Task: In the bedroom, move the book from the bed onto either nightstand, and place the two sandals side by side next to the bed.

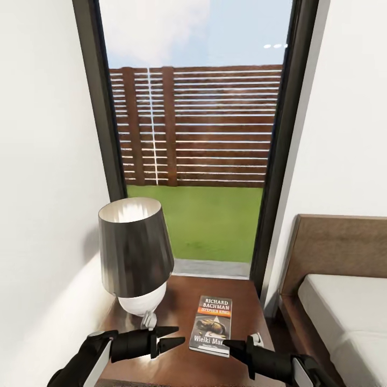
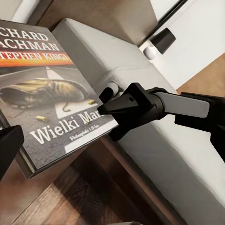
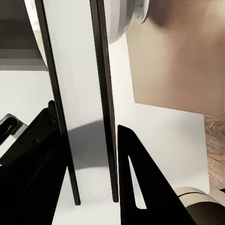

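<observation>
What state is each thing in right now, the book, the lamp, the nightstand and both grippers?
book: held in the air, cover up, above the nightstand.
nightstand: carrying lamp.
lamp: upright, left of the book.
left gripper: open, holding nothing.
right gripper: closed on the book's near right corner.
bed: mattress bare.

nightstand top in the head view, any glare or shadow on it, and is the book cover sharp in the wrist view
Head view: the nightstand top is glossy, with a pale sheen beside the lamp base and no hard shadow. Left wrist view: the book cover lettering reads crisply; nothing looks blurred.
</observation>
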